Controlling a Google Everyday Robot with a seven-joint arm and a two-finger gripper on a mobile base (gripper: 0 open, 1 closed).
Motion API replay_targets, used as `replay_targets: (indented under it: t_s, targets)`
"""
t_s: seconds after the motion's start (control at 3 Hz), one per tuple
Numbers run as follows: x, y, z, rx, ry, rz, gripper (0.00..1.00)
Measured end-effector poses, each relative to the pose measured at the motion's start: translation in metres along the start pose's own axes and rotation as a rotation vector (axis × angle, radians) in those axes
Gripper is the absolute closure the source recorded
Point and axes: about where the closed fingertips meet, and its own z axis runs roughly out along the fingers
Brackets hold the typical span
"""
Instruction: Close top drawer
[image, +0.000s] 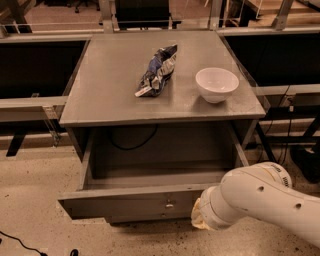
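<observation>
The top drawer of the grey cabinet is pulled far out, so its deep grey box shows from above with nothing in it. Its flat front has a small metal knob at the middle. My white arm comes in from the lower right. My gripper is at the arm's end, low against the right part of the drawer front, just right of the knob. The arm's body hides most of it.
On the cabinet top lie a blue and white snack bag and a white bowl. A black cable hangs at the back behind the drawer. Dark shelving stands on both sides. Another cable lies on the speckled floor at the lower left.
</observation>
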Motion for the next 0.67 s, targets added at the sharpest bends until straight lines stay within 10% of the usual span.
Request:
replay_targets:
  t_s: [0.67]
  targets:
    - [-0.0004, -0.0006, 0.0004, 0.001, 0.0, 0.006, 0.36]
